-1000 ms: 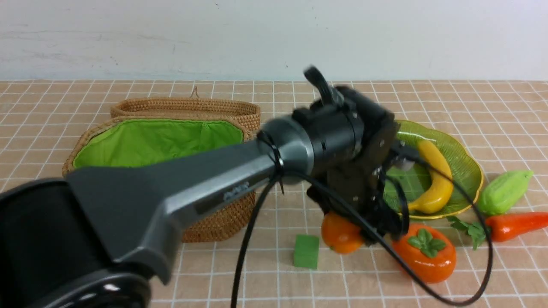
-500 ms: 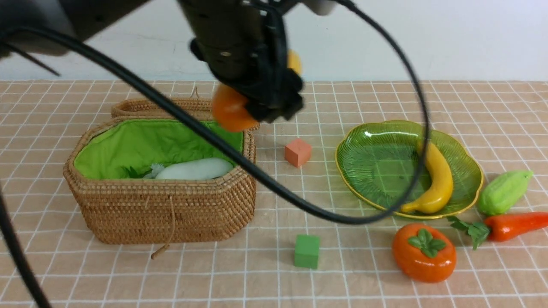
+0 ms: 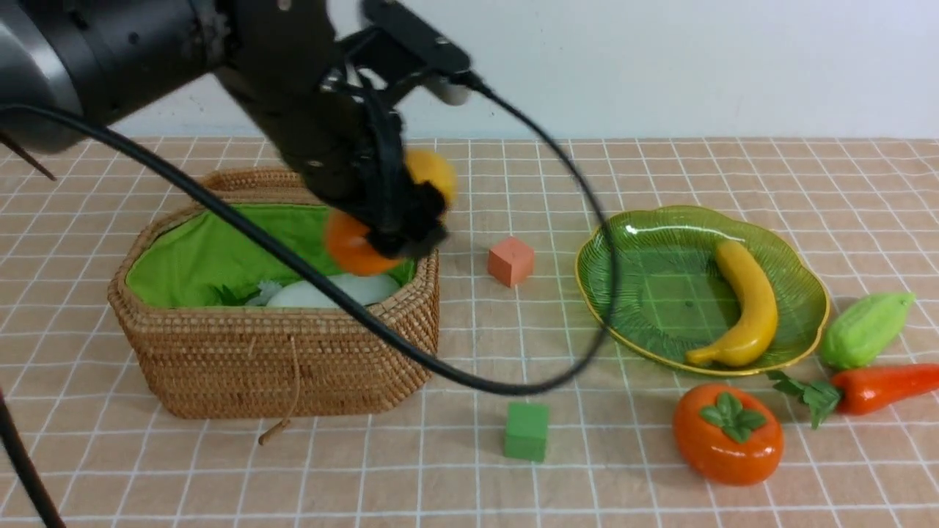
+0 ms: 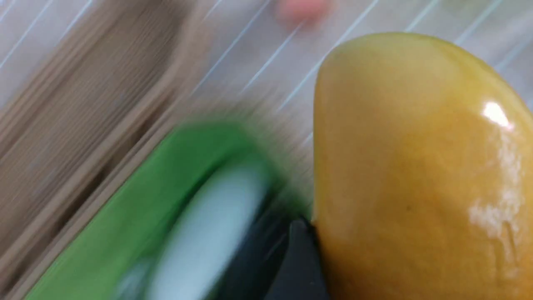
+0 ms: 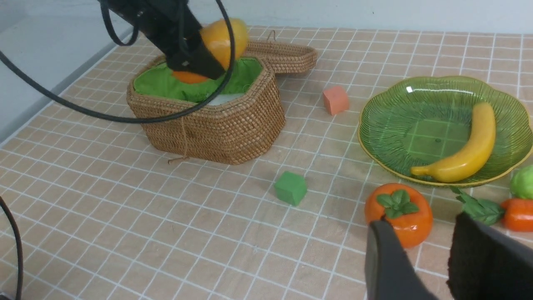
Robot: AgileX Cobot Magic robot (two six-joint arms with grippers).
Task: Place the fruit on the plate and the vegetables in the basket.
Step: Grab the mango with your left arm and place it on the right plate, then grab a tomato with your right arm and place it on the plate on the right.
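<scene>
Wicker tan and bright green at nine o'clock on the checked tablecloth, twelve taken as the far wall: large octagonal woven basket (image 3: 293, 359) with green cloth lining, lid folded back toward twelve, white toy radish with green leaves (image 3: 323, 292) lying inside. Hanging over the open basket, toward its three o'clock side in the front view and clear of the wicker: oval orange-yellow toy mango (image 3: 351, 249), clenched across its middle by the dark jaws of the left gripper (image 3: 400, 220). Long axis of the mango tilted, yellow end up toward one o'clock, deeper orange end down toward seven, pointing into the lining. Motion blur across the left wrist view.

At three o'clock, well apart from the mango: wide translucent green glass plate with scalloped yellow rim (image 3: 645, 293), holding only a curved yellow toy banana (image 3: 748, 301). Between basket and plate, small salmon cube (image 3: 511, 260). At five o'clock, squat orange toy persimmon with green leaf cap (image 3: 728, 433); well away from it, high up, the right gripper (image 5: 418, 233), jaws parted and empty. At four o'clock, just off the plate, light green ridged toy gourd (image 3: 866, 328) and red-orange toy carrot with green leaves (image 3: 880, 387). At six, small green cube (image 3: 526, 431).

Likely trouble: fruit dropped into the wrong container. Cause: a release here, or a slip of the glossy skin, with a landing on the radish. Further risk on the way to the plate: trailing black cable (image 3: 455, 378) snagging the basket rim or sweeping the salmon cube; a tilted mango on the sloping dish rolling against the banana or out
</scene>
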